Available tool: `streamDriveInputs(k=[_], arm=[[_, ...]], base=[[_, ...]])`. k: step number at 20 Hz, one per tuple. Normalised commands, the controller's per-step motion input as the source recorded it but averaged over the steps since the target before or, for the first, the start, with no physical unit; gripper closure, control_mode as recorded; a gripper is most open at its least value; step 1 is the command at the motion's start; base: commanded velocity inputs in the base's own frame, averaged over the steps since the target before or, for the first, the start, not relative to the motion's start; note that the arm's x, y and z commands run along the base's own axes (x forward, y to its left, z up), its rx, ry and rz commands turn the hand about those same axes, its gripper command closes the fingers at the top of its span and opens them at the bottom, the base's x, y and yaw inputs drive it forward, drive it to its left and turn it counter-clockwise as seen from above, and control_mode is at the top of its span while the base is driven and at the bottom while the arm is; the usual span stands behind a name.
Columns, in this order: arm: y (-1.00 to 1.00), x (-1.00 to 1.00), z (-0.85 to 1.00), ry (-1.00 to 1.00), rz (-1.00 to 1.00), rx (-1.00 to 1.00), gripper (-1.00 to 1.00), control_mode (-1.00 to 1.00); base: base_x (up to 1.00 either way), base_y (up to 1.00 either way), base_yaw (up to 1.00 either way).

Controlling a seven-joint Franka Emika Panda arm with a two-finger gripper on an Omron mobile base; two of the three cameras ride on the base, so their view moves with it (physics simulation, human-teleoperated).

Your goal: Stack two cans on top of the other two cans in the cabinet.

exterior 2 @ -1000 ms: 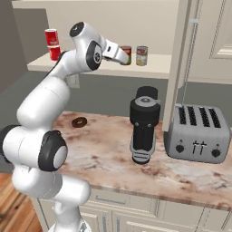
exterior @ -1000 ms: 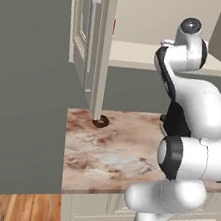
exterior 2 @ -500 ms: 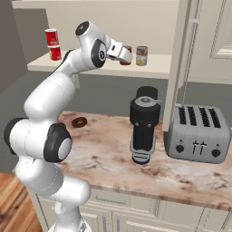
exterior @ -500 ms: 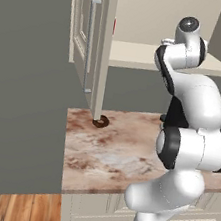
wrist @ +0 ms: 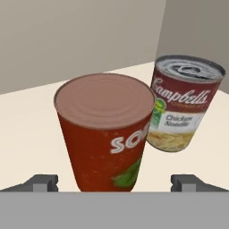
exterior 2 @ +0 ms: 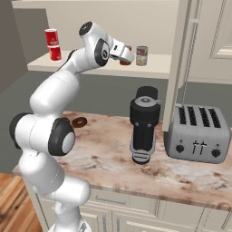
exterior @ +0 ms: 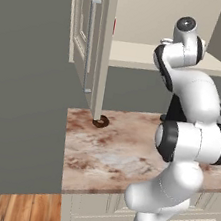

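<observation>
1. We judge the task half done: at the far left of the flat beige shelf [exterior 2: 158,68] of the cream-beige wall cabinet [exterior: 147,17], a red-and-white can [exterior 2: 51,36] already stands on top of another red can [exterior 2: 55,53], as the right base view shows.
2. Two cans are still single on the shelf. In the hand view a red soup can with a flat brownish lid [wrist: 106,134] stands upright right ahead of us, and a red-and-white chicken noodle can with a ring-pull lid [wrist: 183,103] stands just beside it, farther back; we cannot tell whether they touch.
3. Our gripper [wrist: 114,182] is at the red soup can, with its jaws spread wide, one dark tip on each side of the can's base and neither pressing on it. Nothing is held.
4. What is left, as we read it: close on the near can, lift it, and set it on the chicken noodle can.
5. The neighbouring can is the main hazard; a careless lift could knock it.
6. Below, on the marbled brown counter [exterior 2: 113,158], stand a tall black coffee grinder [exterior 2: 144,124], a silver four-slot toaster [exterior 2: 197,134] and a small chocolate doughnut [exterior 2: 79,122], all well apart from the shelf.
7. The tall panelled cabinet door [exterior: 87,43] with its slim metal bar handle [exterior: 90,43] stands open, and the arm reaches in beside it.
</observation>
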Motion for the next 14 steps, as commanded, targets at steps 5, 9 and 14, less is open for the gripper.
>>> streamDriveInputs(k=[5,9,14], arm=[[-0.14,0.14,-0.05,0.0,0.0,0.0,-1.0,-1.0],[-0.1,0.08,-0.06,0.0,0.0,0.0,-1.0,-1.0],[0.0,0.15,-0.01,0.0,0.0,0.0,-1.0,-1.0]], base=[[0.0,0.0,0.0],[0.0,0.0,0.0],[0.0,0.0,0.0]])
